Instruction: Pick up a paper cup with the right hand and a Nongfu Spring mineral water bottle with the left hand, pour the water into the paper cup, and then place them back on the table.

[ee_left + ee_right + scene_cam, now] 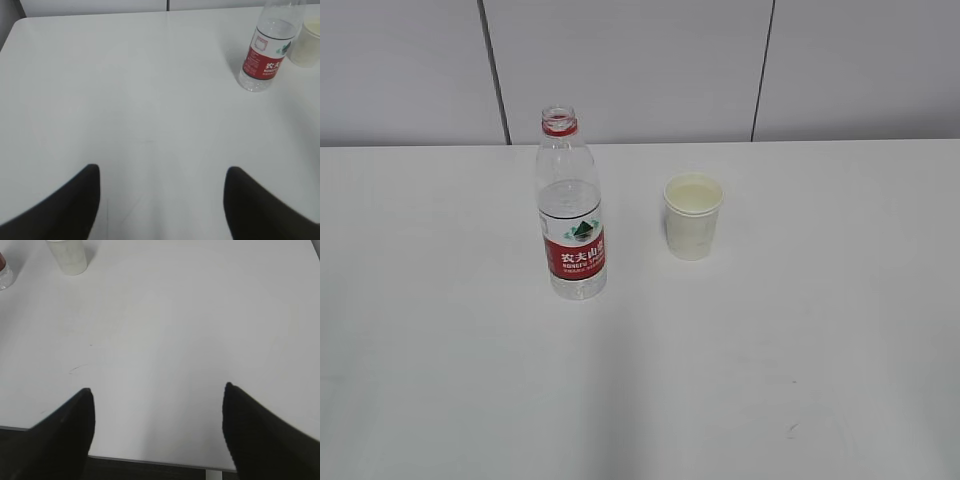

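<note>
Both jaws stand open and empty over the bench (440,380); next, both hands stay still.

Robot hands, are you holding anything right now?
No. The left hand and right hand are open and empty; bottle and paper cup stand on the table.

Bright, even light washes the white table (440,350), so shadows are faint: a soft grey patch falls toward 6 o'clock below the bottle (571,205). Both wrist views are soft, and their dark fingers (60,210) at the bottom edge are blurred.
</note>
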Controlling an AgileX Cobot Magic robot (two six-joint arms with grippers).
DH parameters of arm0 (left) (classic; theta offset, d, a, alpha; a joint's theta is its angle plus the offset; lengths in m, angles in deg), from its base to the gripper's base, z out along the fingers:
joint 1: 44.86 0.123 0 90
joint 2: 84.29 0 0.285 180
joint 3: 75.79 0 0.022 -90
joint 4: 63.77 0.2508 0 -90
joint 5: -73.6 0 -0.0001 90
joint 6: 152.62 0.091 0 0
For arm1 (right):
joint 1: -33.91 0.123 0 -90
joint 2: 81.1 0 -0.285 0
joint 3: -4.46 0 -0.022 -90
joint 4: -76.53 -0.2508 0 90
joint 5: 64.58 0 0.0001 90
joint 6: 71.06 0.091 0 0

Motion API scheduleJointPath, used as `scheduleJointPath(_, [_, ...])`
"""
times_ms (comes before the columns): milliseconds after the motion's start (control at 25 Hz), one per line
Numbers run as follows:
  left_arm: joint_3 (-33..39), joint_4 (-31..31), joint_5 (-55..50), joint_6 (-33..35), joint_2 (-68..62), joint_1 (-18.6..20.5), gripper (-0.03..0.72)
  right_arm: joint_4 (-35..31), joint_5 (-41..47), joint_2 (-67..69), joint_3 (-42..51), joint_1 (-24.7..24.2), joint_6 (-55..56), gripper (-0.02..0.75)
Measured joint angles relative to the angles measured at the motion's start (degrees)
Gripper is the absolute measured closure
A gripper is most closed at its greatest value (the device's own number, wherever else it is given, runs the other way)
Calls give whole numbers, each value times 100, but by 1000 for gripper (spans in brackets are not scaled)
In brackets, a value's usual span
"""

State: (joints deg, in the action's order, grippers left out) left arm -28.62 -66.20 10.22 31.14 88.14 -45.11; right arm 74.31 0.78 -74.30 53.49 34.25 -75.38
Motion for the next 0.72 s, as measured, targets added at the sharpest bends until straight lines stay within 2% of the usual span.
scheduleJointPath(720, [0, 0, 0, 0, 0, 0, 210, 0, 0, 0, 0, 0, 0, 150])
